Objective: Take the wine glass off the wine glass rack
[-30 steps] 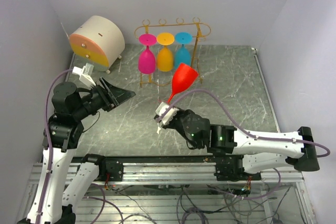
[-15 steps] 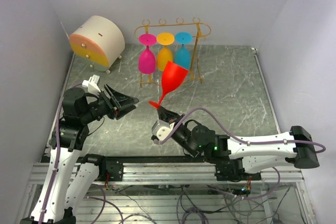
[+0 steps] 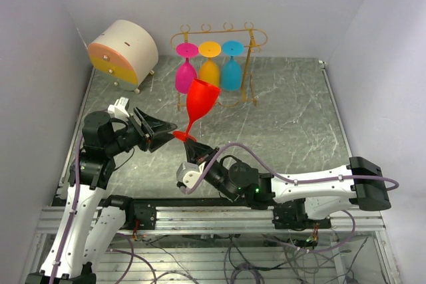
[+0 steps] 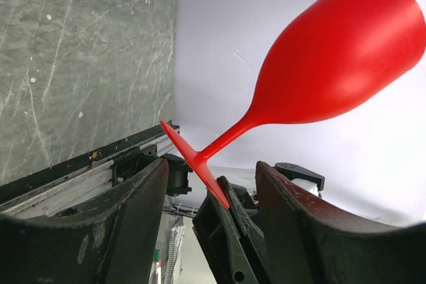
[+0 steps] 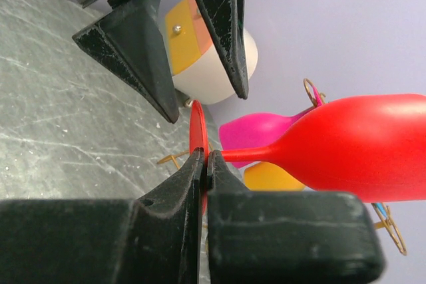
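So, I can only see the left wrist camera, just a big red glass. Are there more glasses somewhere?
Observer: Yes, three hang upside down on the wine glass rack: a pink glass, an orange glass and a blue glass.
Operator: Is the red one off the rack?
Observer: Yes, the red glass is out in front of the rack, not hanging from it.
Operator: What's beside the rack?
Observer: A cream round drawer box, on its left.
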`<state>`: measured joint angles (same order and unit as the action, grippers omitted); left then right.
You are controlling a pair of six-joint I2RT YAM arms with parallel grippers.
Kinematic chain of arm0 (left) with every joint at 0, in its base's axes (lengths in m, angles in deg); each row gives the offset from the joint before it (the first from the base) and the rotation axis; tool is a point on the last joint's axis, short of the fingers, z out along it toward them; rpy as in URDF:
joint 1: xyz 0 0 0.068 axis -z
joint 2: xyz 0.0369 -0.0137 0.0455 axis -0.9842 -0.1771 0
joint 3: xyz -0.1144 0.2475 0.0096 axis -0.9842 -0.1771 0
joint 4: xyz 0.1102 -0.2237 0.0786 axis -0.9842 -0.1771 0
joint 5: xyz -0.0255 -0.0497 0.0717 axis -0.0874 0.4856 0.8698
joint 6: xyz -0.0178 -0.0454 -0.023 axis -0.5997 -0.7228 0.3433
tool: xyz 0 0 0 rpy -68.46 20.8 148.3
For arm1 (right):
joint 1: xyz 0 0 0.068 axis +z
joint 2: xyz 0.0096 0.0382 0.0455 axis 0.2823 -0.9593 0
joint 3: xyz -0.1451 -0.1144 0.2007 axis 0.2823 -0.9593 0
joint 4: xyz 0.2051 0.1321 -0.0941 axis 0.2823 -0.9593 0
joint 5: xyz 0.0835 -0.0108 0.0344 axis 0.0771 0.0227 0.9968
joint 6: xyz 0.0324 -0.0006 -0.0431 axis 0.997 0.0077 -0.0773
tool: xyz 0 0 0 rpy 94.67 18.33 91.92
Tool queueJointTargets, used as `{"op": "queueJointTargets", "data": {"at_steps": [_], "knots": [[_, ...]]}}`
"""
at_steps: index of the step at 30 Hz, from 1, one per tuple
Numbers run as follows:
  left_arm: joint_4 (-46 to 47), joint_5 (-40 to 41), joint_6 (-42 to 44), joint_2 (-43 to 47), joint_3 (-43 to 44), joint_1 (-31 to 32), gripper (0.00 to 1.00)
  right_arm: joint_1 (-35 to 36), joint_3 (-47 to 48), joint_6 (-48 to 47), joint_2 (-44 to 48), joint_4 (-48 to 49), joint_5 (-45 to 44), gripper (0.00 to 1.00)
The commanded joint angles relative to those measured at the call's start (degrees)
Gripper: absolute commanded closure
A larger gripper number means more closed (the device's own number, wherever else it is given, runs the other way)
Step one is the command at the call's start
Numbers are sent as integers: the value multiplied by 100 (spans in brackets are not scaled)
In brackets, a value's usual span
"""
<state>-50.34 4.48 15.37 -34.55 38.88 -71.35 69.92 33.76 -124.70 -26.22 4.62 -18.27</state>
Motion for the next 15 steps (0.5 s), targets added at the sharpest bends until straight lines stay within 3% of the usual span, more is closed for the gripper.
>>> {"op": "queueJointTargets", "data": {"at_steps": [1, 5, 10, 15], "knots": [[110, -363, -191, -9, -89, -27, 34, 71, 136, -245, -95, 604, 63, 100], [336, -397, -356, 4, -213, -27, 36, 154, 97, -416, -182, 756, 87, 100], [534, -454, -430, -17, -274, -27, 46, 216, 67, -630, -371, 999, 17, 100], [807, -503, -527, 43, -448, -27, 69, 252, 52, -594, -375, 982, -75, 100]]}}
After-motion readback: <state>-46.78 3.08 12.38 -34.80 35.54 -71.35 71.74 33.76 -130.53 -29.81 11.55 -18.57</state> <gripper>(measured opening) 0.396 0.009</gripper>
